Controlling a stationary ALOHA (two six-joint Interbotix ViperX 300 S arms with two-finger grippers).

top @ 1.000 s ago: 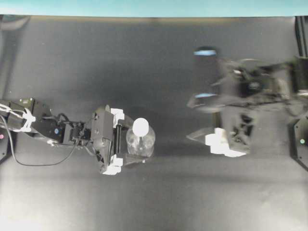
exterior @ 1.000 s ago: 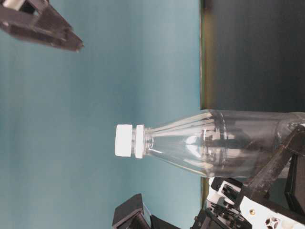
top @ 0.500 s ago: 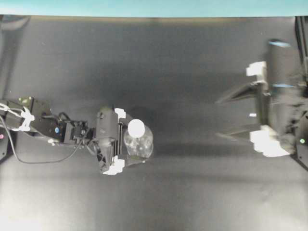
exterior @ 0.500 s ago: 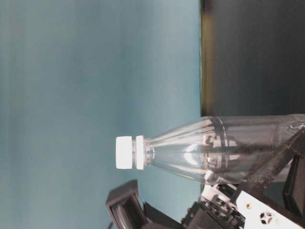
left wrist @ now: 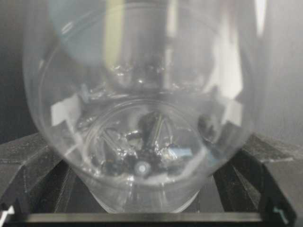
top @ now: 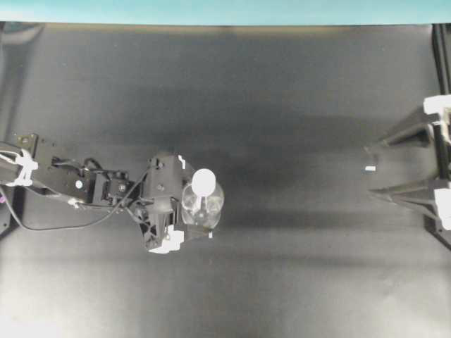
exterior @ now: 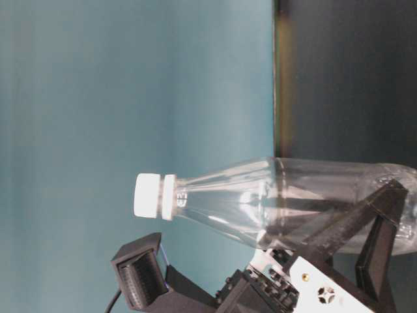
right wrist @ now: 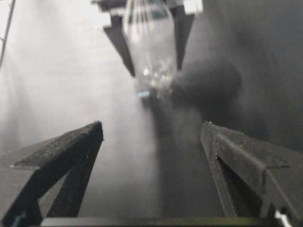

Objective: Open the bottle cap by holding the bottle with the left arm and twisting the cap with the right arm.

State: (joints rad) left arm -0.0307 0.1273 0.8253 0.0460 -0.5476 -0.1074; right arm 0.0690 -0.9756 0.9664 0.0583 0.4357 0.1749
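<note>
The clear bottle [top: 204, 208] stands nearly upright, slightly tilted, with its white cap [top: 204, 180] on. My left gripper [top: 199, 205] is shut on the bottle's lower body, one finger on each side. In the table-level view the bottle [exterior: 306, 205] and its cap [exterior: 147, 195] show, with a left finger [exterior: 355, 225] against the body. The left wrist view is filled by the bottle's base [left wrist: 142, 123]. My right gripper [top: 369, 167] is open and empty at the right edge, far from the bottle. In the right wrist view its jaws [right wrist: 151, 126] stand wide apart, with the bottle [right wrist: 150, 47] far ahead.
A tiny white speck [top: 369, 169] lies on the dark table between the right fingers. A teal wall [top: 225, 10] runs along the table's far edge. The right arm's base stands at the right edge [top: 440, 211].
My right arm has drawn back from the middle to the right edge, gripper still open. My left gripper has kept hold of the bottle and shifted it slightly.
</note>
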